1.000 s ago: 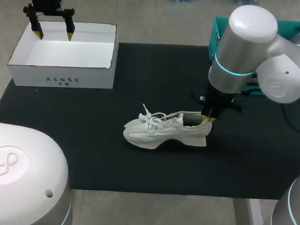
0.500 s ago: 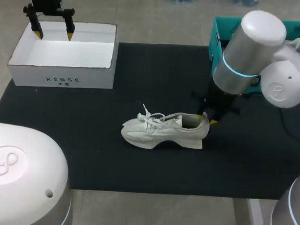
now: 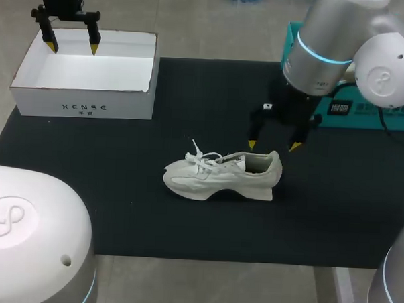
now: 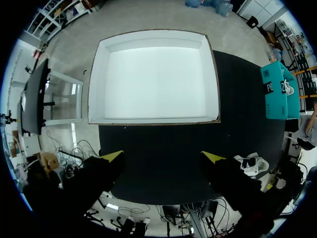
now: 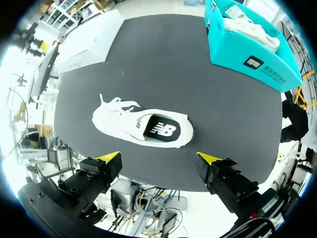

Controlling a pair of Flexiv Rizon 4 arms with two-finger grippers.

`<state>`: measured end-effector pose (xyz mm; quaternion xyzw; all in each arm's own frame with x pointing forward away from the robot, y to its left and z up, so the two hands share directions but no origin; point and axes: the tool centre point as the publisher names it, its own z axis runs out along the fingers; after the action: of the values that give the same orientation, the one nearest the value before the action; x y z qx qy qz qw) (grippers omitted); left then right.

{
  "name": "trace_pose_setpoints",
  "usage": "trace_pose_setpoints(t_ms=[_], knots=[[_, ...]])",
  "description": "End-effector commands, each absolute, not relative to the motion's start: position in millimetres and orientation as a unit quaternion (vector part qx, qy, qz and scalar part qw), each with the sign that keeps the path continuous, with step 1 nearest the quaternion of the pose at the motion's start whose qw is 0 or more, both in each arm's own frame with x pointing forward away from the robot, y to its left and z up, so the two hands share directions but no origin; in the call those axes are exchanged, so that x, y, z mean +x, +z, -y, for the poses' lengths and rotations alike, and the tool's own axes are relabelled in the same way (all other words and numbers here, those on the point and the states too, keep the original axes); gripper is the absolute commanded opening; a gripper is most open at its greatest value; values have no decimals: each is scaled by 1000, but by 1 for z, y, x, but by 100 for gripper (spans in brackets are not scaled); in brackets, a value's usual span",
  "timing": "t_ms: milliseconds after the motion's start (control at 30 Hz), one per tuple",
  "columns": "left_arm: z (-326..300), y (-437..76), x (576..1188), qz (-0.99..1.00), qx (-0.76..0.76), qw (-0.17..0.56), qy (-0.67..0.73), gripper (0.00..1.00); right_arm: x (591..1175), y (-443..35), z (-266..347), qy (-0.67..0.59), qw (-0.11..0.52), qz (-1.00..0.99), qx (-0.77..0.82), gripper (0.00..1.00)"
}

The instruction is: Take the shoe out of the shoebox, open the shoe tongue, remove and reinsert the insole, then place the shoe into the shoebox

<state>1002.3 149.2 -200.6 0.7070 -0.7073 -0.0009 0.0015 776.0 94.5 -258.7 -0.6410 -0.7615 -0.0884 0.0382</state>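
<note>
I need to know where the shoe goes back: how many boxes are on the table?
2. An open white cardboard shoebox sits at the far left, below the left gripper; a teal box sits far right, partly hidden by the right arm.

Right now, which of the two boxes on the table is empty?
The white shoebox, at the far left under the left gripper: its inside is bare. The teal box at the far right has something white lying in it.
</note>
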Motion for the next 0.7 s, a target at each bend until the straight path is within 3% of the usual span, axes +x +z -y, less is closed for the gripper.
trace_pose_setpoints(t_ms=[33,467,700], knots=[[-149,-200,1002,707,707,1,-1,100,765,-255,-86,-168,-29,895,-411,100],[-149,-200,1002,707,707,1,-1,100,765,-255,-86,-168,-29,895,-411,100],[-149,-200,1002,707,707,1,-1,100,773,-256,-71,-220,22,969,-107,100]])
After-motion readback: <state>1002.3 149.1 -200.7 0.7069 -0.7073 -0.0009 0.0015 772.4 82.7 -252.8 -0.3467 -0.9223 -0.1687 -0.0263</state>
